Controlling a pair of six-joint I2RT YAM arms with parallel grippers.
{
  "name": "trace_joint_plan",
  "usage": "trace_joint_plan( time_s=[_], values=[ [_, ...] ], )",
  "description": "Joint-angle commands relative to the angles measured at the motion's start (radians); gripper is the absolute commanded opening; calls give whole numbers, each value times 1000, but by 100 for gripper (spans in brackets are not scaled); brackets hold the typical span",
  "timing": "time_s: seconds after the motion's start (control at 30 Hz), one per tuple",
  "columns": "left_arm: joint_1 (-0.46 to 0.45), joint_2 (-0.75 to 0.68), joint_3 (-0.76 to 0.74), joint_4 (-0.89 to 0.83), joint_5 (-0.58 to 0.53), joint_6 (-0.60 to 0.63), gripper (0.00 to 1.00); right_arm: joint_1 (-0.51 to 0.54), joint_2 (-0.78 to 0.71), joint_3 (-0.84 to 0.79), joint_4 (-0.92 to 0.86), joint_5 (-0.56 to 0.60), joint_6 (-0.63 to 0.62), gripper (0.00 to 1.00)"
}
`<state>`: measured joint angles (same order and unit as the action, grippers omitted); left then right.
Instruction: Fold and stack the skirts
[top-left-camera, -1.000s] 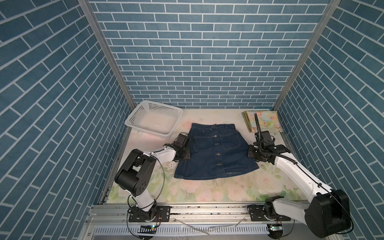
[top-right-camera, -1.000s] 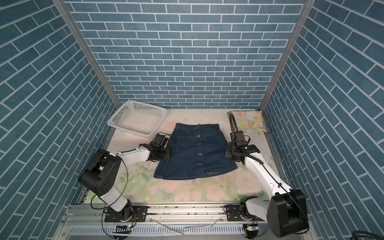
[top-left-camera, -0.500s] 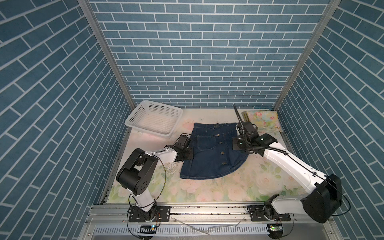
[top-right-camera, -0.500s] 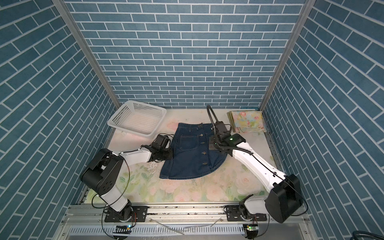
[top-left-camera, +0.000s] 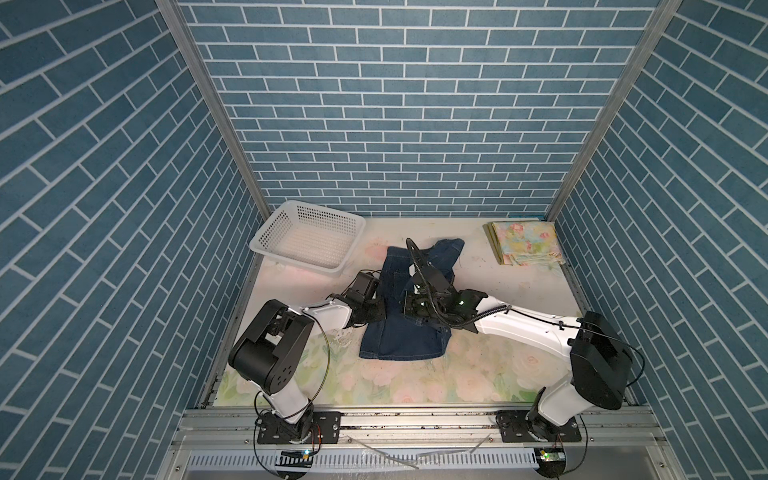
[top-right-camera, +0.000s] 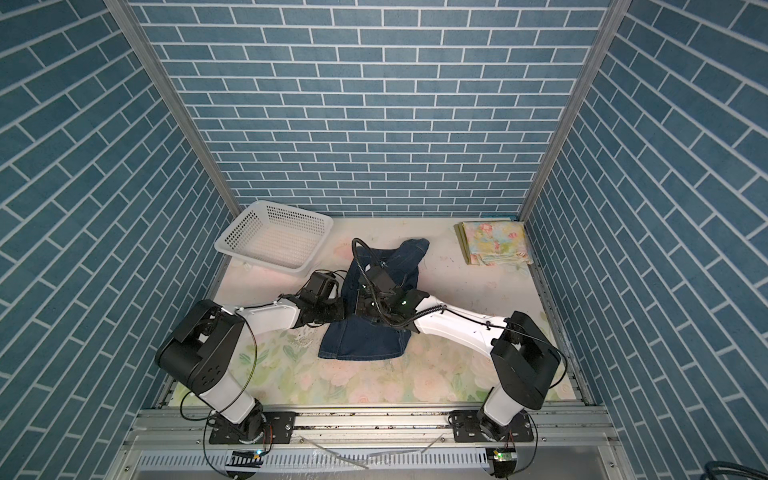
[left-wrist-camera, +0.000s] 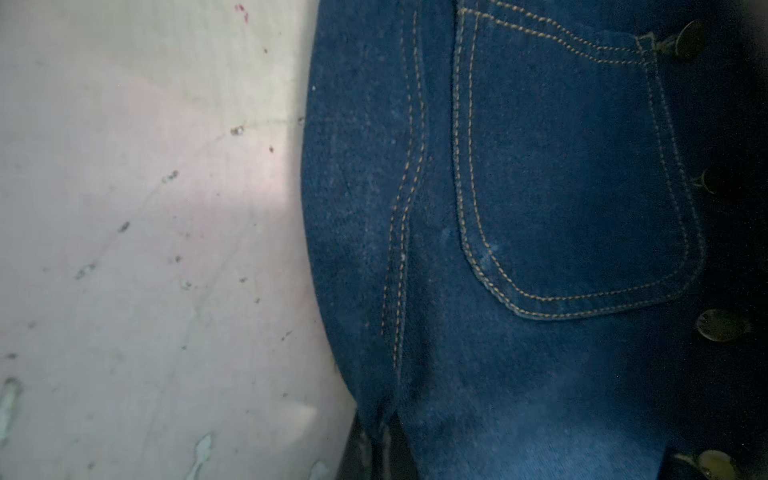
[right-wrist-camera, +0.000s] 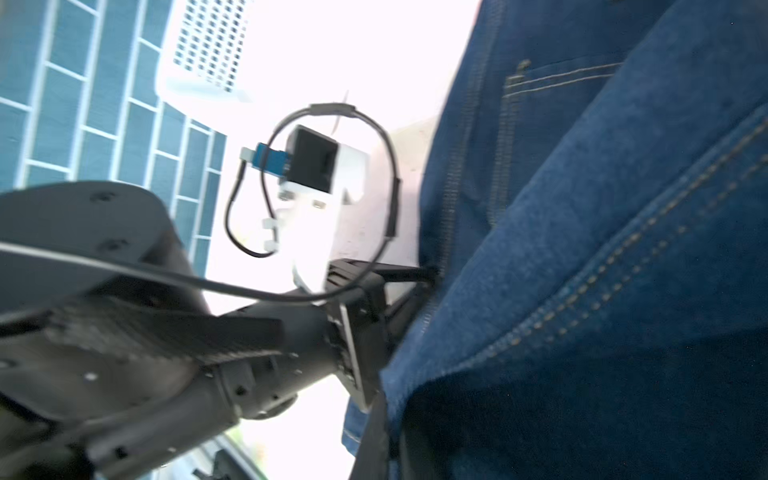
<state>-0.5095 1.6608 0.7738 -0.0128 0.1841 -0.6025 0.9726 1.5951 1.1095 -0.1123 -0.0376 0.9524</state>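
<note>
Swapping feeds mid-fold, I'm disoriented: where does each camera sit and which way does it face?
Top views: high in front, looking down and back; whole robot, left gripper and right gripper at the dark blue denim skirt.
Left wrist: close above the table, facing the skirt's pocket; almost no robot.
Right wrist: low, looking across the skirt at the left gripper and white perforated plastic basket.
Shared: the skirt.
</note>
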Motion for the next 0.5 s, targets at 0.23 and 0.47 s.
trace_joint_plan(
  time_s=[0.23,0.47],
  values=[
    [12,-26,-25,-10,14,-11,0,-51,-157,-102,24,64,-8,76],
    [8,-7,-42,30,44,-40,0,-211,-295,-170,-128,126,-69,77]
  ],
)
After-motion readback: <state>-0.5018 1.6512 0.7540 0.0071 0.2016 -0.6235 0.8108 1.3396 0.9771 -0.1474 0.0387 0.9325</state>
